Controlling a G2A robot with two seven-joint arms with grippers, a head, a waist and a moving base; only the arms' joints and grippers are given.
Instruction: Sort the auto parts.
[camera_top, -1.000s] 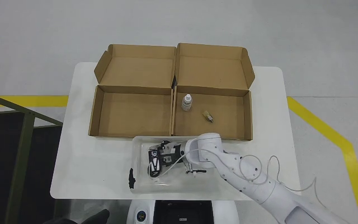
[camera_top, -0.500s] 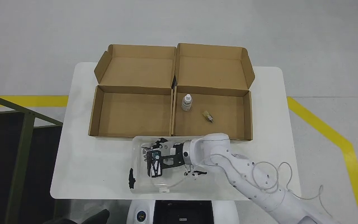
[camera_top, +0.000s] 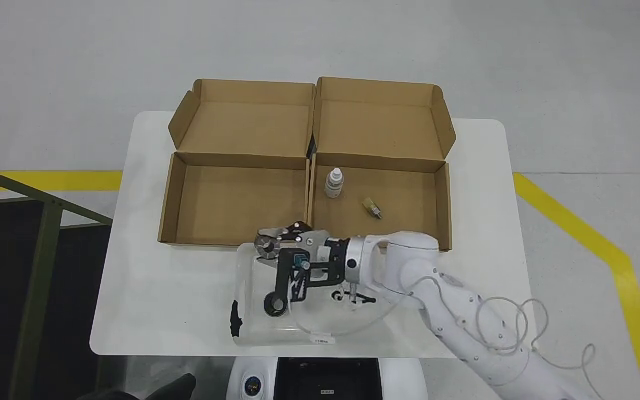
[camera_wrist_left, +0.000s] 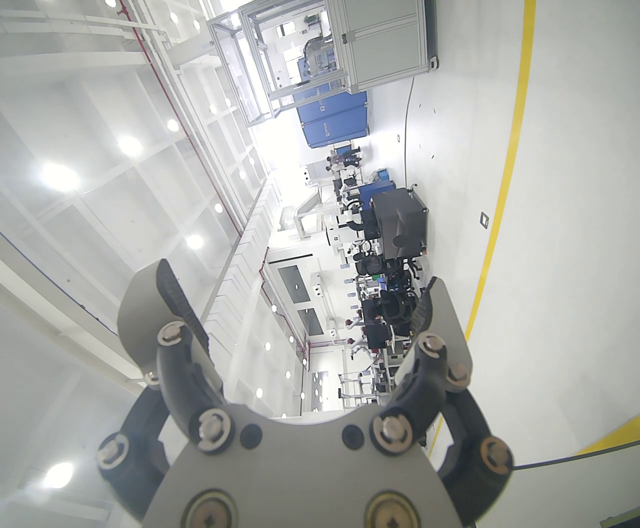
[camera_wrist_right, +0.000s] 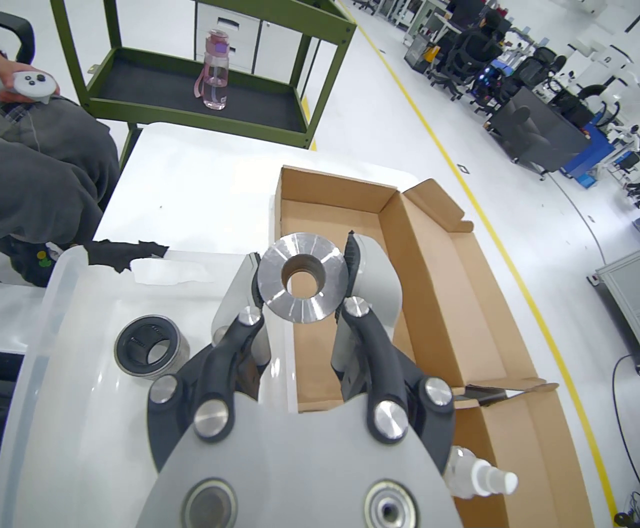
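My right gripper (camera_wrist_right: 302, 257) is clamped on a steel ring (camera_wrist_right: 295, 307), held over the far edge of the clear bin (camera_wrist_right: 30, 360), just beside the left cardboard box (camera_wrist_right: 350, 210). A bearing (camera_wrist_right: 150, 347) lies in the bin. My left gripper (camera_wrist_left: 300, 295) has its fingers apart, holding nothing.

Overhead above table (camera_top: 150, 295); two wrist cameras

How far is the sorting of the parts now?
Done: a small bottle and a small yellowish part lie in one cardboard box. In hand: the right gripper is shut on a metal ring, near the empty box. Left: a black bearing lies in the clear bin.
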